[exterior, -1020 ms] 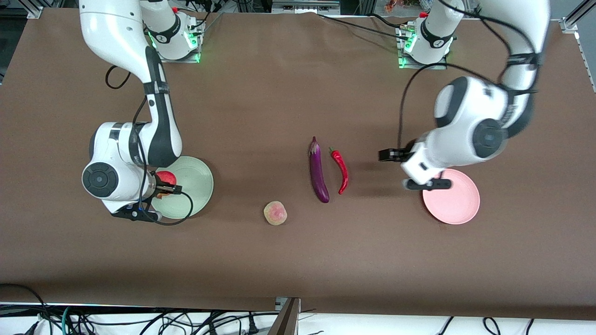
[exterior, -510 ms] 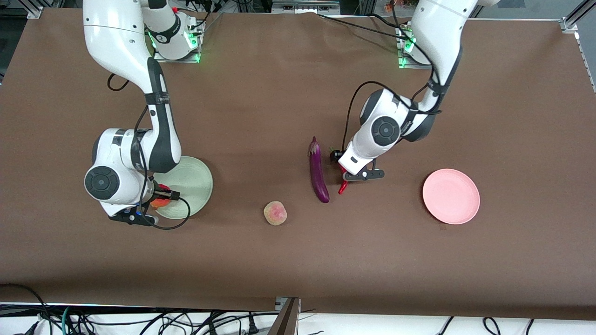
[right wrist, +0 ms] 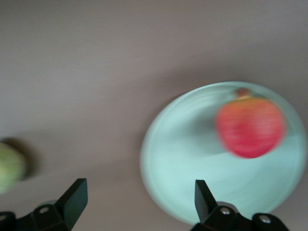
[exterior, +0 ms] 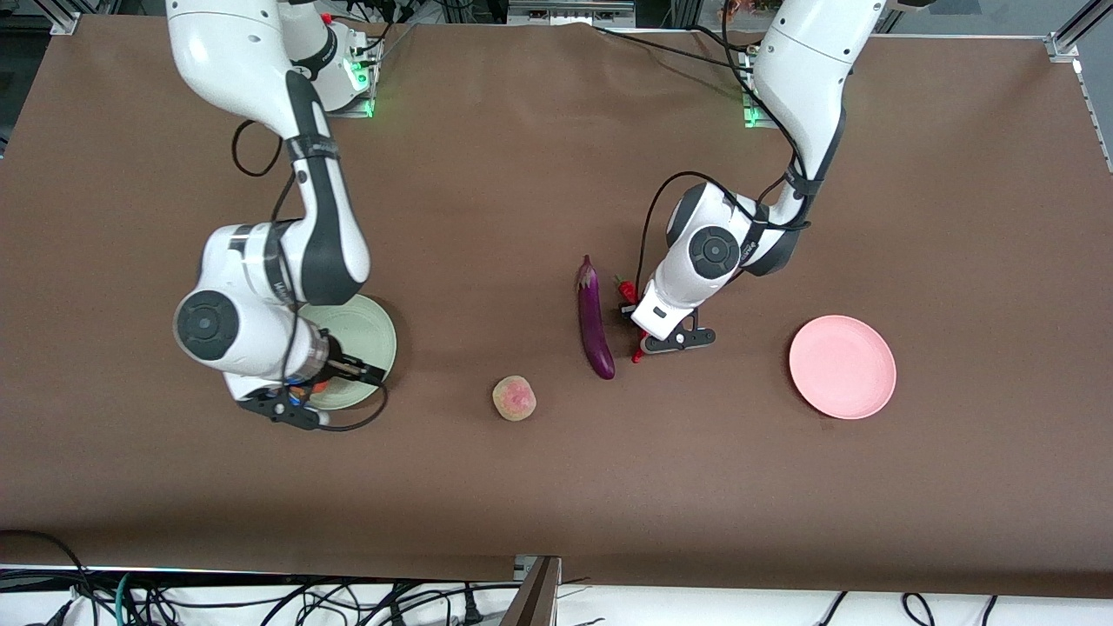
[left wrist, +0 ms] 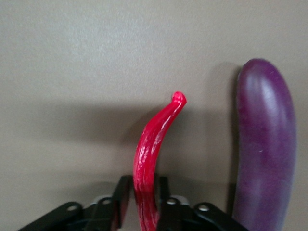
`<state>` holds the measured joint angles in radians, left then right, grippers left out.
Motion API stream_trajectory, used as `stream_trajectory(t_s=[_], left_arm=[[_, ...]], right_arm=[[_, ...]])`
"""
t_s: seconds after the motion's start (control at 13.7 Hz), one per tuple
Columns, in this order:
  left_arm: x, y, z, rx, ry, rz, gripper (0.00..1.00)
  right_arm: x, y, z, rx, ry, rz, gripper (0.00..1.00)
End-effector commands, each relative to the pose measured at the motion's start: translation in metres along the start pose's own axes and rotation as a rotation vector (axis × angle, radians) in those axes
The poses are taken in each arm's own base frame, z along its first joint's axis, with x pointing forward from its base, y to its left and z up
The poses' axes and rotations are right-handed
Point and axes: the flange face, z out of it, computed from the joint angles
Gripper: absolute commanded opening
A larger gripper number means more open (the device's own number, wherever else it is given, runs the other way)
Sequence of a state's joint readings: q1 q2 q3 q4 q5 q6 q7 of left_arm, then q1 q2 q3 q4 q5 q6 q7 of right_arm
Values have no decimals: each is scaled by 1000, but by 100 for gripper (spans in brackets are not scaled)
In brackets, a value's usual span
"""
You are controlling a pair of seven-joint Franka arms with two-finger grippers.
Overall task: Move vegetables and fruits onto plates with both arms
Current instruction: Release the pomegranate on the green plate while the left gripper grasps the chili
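Two grippers are at work over the brown table (exterior: 487, 174). The left gripper (left wrist: 144, 204) is down at the red chili pepper (left wrist: 153, 149), its fingers (left wrist: 122, 195) pinched on the pepper's middle, one on each flank. The pepper's long axis runs straight out from between the fingers, and its thin curved tip points toward the front camera; in the front view its green stem end shows just beside the wrist, on the side toward the robots' bases. The purple eggplant (exterior: 595, 320) lies just beside the gripper, toward the right arm's end of the table, apart from the pepper and roughly parallel to it, stem toward the bases and rounded end toward the front camera. The pink plate (exterior: 842, 366) sits well apart from this gripper, toward the left arm's end.

The right gripper (right wrist: 139, 202) hangs above the edge of the green plate (right wrist: 187, 163) with its fingers spread wide and nothing between them. The red-orange fruit (right wrist: 249, 127) rests on that plate, ahead of the spread fingers, its small nub turned away from the gripper. The peach (exterior: 514, 397) lies on the table between this gripper and the eggplant, nearer the front camera than both.
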<state>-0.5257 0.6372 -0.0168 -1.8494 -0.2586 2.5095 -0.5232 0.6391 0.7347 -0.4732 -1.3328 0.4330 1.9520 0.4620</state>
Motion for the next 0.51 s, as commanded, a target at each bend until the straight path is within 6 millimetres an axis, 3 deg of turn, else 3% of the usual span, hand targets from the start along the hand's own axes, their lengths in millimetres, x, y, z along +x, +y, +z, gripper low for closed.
stream_trajectory(t_s=[0.0, 0.22, 0.36, 0.44], left_arm=[[12, -11, -26, 8, -23, -23, 0], [63, -60, -103, 5, -81, 0, 0], [99, -99, -158, -2, -151, 27, 0], [117, -130, -176, 18, -167, 38, 0]], right_arm=[[-18, -81, 9, 104, 42, 160, 99], [-41, -133, 35, 236, 59, 331, 99], [-53, -153, 59, 304, 70, 393, 99], [-54, -155, 73, 303, 76, 400, 99]])
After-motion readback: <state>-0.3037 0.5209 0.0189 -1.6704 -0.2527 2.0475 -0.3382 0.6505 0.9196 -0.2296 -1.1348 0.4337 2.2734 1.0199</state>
